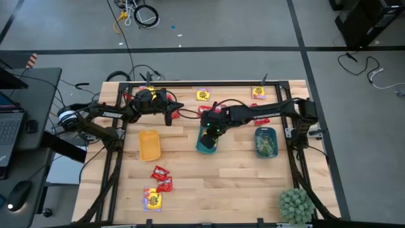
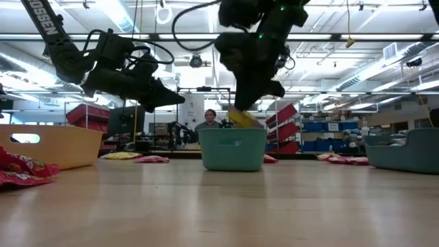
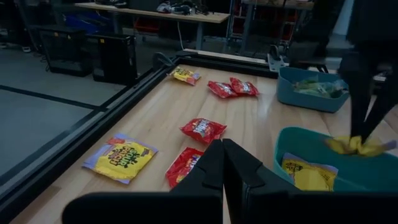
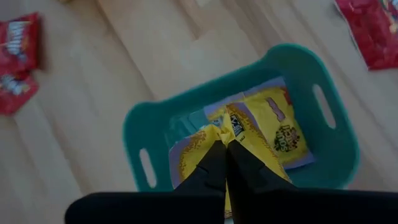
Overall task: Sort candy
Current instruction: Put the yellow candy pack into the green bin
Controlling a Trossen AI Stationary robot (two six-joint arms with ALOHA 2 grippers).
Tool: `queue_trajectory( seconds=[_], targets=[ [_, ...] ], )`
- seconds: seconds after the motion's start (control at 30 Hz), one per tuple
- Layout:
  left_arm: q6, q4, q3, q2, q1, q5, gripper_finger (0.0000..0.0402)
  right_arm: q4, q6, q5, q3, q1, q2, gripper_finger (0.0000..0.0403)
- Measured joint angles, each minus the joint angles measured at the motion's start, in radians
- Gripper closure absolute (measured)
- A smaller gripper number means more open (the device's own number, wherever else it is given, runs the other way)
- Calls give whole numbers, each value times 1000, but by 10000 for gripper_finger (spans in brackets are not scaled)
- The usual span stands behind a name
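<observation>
Right gripper [image 4: 225, 148] clamped on yellow candy packet [image 4: 214, 140], hanging over middle teal tray [image 4: 140, 130]; another yellow packet [image 4: 280, 130] inside below. Step: drop-off. Next: open jaws, release. Left gripper [image 3: 222, 163] shut, empty, above red packets [image 3: 203, 129].

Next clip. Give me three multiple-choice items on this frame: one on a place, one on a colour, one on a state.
1. The right gripper is above:
A. the middle teal tray
B. the plant
C. the yellow-orange tray

2. The packet it grips is:
A. green
B. yellow
C. red

3. The left gripper is:
A. shut on a red packet
B. open
C. shut, empty

Answers:
1 A, the right wrist view looks down into that tray.
2 B, yellow wrapper hangs from the fingers.
3 C, fingers meet with nothing between.
</observation>
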Motion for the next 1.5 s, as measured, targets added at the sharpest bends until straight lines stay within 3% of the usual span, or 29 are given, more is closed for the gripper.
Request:
queue_trajectory(
  seconds=[0.33,0.67,0.73,0.83,1.03,1.23,1.4,1.5],
  targets=[
    [0,-3,0,0,0,-1,401,84,50,-65,0,0,82,384],
    [5,-6,0,0,0,0,401,93,-68,-81,33,2,74,257],
    [6,-7,0,0,0,0,401,93,-106,-81,37,3,73,246],
    [10,-17,0,0,0,0,401,96,-164,-81,34,8,88,269],
    [29,-39,0,0,0,-1,401,94,-221,-103,20,10,168,391],
    [28,-61,0,0,0,-9,401,102,-239,-85,22,6,192,371],
    [27,-58,0,0,0,-10,401,106,-285,-62,40,6,107,358],
    [27,-58,0,0,0,-10,401,65,-318,10,45,1,34,337]
  ],
)
